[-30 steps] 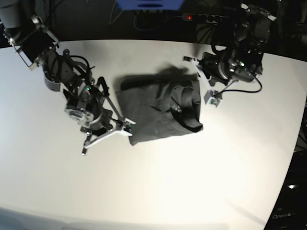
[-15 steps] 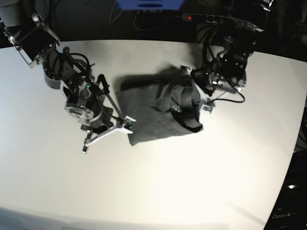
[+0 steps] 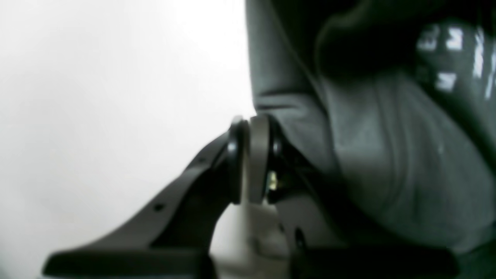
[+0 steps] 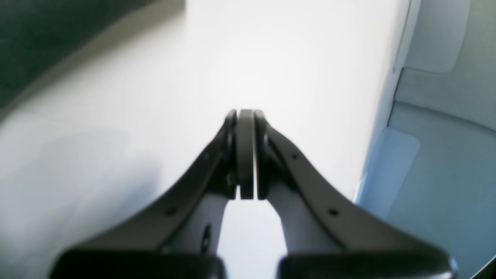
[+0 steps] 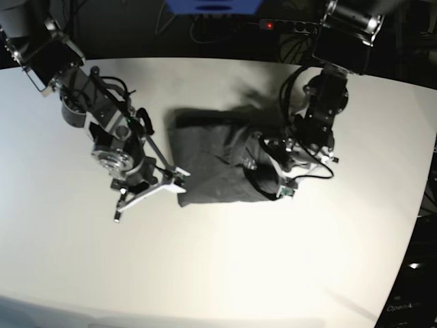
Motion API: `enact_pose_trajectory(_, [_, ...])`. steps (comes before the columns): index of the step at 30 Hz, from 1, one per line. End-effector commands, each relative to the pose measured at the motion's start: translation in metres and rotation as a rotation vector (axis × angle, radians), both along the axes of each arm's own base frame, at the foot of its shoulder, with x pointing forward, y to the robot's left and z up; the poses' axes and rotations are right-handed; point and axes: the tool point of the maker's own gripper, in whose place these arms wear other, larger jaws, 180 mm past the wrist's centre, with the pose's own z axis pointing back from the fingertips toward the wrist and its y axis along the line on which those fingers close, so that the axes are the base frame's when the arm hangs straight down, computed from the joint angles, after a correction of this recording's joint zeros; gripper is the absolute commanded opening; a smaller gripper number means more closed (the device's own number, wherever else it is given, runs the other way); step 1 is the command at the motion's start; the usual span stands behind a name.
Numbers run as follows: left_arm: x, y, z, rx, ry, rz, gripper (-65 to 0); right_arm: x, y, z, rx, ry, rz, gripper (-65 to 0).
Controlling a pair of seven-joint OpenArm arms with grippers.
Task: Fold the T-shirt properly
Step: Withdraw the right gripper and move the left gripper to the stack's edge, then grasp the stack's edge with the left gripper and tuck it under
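The T-shirt (image 5: 212,160) lies dark and wrinkled in a folded bundle in the middle of the white table (image 5: 218,266). My left gripper (image 5: 284,193) is shut, its tip low against the bundle's right front edge. In the left wrist view the left gripper (image 3: 252,155) has its pads together with nothing between them, and the T-shirt (image 3: 387,162) fabric lies right beside it. My right gripper (image 5: 181,175) is shut at the bundle's left front corner. In the right wrist view the right gripper (image 4: 246,155) hangs over bare table, with the T-shirt (image 4: 58,35) at the upper left.
A power strip (image 5: 287,25) with a red light and a blue object (image 5: 213,7) sit behind the table's far edge. The table edge (image 4: 395,77) drops to a pale floor on the right of the right wrist view.
My left arm has swung from the back right down to the T-shirt's right front edge, staying shut. The fabric on that side has shifted a little. The right arm has barely moved.
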Motion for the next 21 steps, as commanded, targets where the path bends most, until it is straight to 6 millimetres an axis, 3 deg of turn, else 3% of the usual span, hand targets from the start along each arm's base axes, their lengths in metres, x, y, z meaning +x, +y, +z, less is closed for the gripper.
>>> enact_pose_trajectory(1, [-0.039,0.001,-0.028,-0.006,0.165,0.008,-61.7,0.01,-0.002,0.014,0.002,-0.049,-0.004,-64.4])
enact_pose_trajectory(6, [-0.014,0.005,-0.039,-0.006,0.111,0.015,-61.7,0.011,-0.002,0.016,0.001,-0.055,-0.003,-64.4])
enact_pose_trajectory(12, [0.004,-0.02,-0.054,0.005,0.079,-0.072,-61.7,0.005,-0.004,0.021,0.0,-0.065,0.011,-64.4])
enact_pose_trajectory(17, [0.031,-0.039,-0.049,-0.003,0.058,-0.083,-61.7,0.0,-0.015,0.017,-0.026,-0.053,0.006,-64.4])
enact_pose_trajectory(21, [0.049,-0.053,-0.041,-0.007,0.015,-0.117,-61.7,0.0,-0.035,0.017,-0.03,-0.053,-0.051,-64.4])
